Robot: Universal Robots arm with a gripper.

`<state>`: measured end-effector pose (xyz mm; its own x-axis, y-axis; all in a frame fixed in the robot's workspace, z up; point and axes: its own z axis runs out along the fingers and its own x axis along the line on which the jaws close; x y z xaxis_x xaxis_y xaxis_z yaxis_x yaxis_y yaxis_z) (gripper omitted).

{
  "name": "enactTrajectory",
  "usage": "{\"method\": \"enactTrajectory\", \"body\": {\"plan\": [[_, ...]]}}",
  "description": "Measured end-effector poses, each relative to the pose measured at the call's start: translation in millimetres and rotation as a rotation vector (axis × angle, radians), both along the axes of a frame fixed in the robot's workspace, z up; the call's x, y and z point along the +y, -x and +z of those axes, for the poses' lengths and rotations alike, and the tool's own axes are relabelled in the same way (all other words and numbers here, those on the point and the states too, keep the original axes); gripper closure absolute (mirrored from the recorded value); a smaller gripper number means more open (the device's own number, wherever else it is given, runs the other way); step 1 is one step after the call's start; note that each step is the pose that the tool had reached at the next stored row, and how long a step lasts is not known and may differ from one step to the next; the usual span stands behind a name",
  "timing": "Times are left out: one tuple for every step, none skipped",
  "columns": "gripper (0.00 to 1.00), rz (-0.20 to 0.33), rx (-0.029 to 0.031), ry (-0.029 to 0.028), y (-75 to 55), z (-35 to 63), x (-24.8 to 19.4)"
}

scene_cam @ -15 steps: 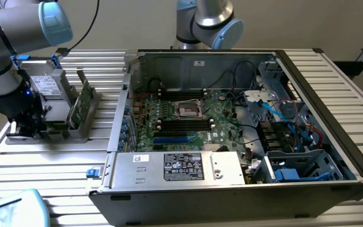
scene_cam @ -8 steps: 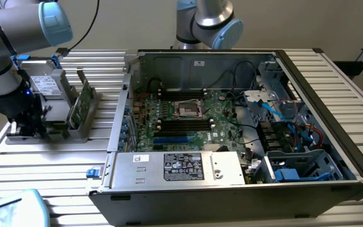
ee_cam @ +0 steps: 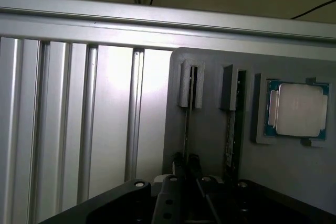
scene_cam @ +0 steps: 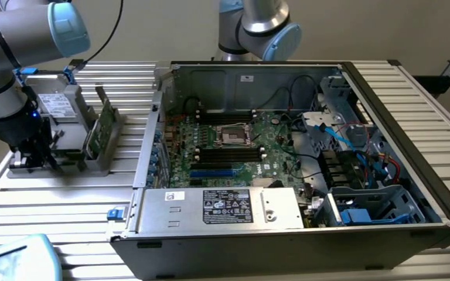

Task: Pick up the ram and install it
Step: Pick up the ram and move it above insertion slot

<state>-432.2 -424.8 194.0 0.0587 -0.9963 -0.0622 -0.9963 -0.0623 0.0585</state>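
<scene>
At nine o'clock of the open computer case [scene_cam: 233,88], the gripper [ee_cam: 186,159] reaches into the grey holder [ee_cam: 210,129], its narrow fingers [ee_cam: 179,160] pinching the ram [ee_cam: 187,124] standing on edge beside a processor [ee_cam: 296,109].

Soft, even light filled the exterior view, with no hard shadows. The slatted aluminium table [scene_cam: 68,199] looked pale and bright, with thin dark lines between its slats. The open computer case [scene_cam: 287,252] was dimmer inside, its motherboard [scene_cam: 241,155] in shade, while the power supply [scene_cam: 225,208] gave off a dull sheen. The wrist view was unevenly lit. A washed-out patch of glare lay across the table's slats, the processor [ee_cam: 296,109] lid glinted softly, and the gripper [ee_cam: 187,163] was only a dark shape.
</scene>
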Motion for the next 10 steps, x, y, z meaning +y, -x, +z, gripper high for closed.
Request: {"method": "enactTrajectory", "body": {"plan": [[0.86,0.000,0.0001,0.0000,0.0,0.0,0.0],[0.86,0.000,0.0001,0.0000,0.0,0.0,0.0],[0.86,0.000,0.0001,0.0000,0.0,0.0,0.0],[0.86,0.000,0.0001,0.0000,0.0,0.0,0.0],[0.86,0.000,0.0002,0.0000,0.0,0.0,0.0],[0.86,0.000,0.0004,0.0000,0.0,0.0,0.0],[0.86,0.000,0.0005,0.0000,0.0,0.0,0.0],[0.86,0.000,0.0005,0.0000,0.0,0.0,0.0],[0.86,0.000,0.0005,0.0000,0.0,0.0,0.0],[0.86,0.000,0.0005,0.0000,0.0,0.0,0.0]]}}
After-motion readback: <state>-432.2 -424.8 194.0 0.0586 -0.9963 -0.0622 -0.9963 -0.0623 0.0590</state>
